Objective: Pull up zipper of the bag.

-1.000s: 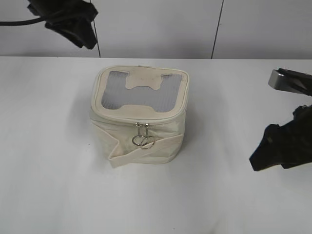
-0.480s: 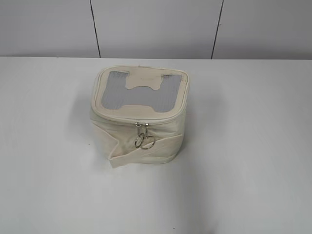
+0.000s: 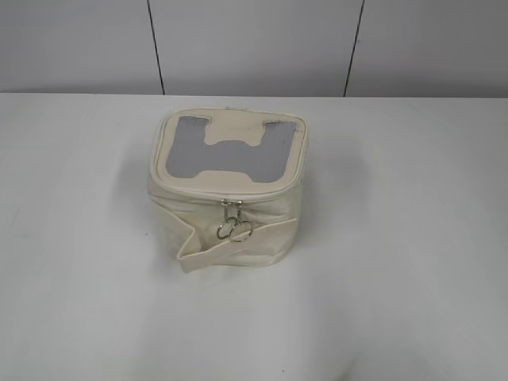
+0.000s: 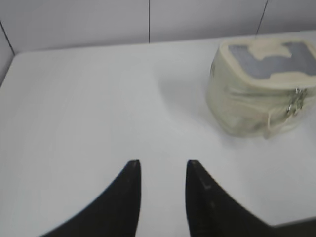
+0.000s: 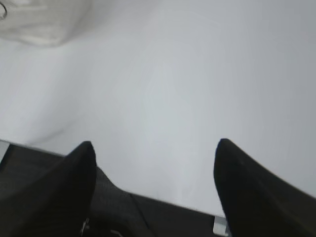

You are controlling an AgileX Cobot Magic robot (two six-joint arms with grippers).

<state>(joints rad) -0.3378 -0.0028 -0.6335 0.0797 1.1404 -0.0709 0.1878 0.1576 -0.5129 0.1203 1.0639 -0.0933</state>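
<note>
Fingers of the left end effector [image 4: 163, 170] are slightly apart, the right end effector [image 5: 154, 150] wide apart; both empty above the counter [image 3: 397, 238], away from the bag [image 3: 226, 190].

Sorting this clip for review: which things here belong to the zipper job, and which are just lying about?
Job: bag; zipper pulls with rings; left pincer and right pincer, both open, away from the bag.
Lying about: nothing, only the bare white table.

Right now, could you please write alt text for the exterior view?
A small cream bag with a grey panelled lid sits on a white table, its two ring zipper pulls hanging at the front. No gripper is in view.
</note>
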